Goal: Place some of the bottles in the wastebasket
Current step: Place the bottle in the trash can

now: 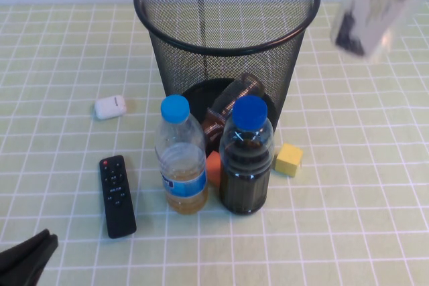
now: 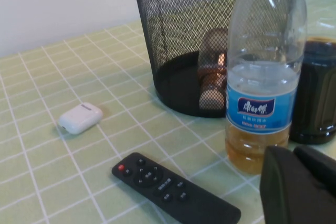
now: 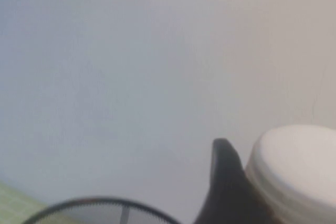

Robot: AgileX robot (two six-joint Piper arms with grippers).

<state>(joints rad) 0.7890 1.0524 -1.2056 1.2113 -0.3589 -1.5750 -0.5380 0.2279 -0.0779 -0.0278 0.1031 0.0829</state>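
Your big round black wire-mesh wastebasket (image 1: 224,38) already has one short clear bottle with a red-brown label (image 1: 228,108) lying at the bottom, so that part looks done. The taller white-capped clear bottle (image 1: 372,11) is clenched in your right gripper (image 3: 239,192), raised beside the rim and not yet over the opening; carrying it across and dropping it is what's left, I'd say. The blue-capped dark-liquid bottle (image 1: 246,159) and blue-label bottle (image 1: 181,159) stand below and inboard of that hand. Left gripper (image 2: 299,182) is closed and empty, parked low next to the black remote (image 2: 173,187)
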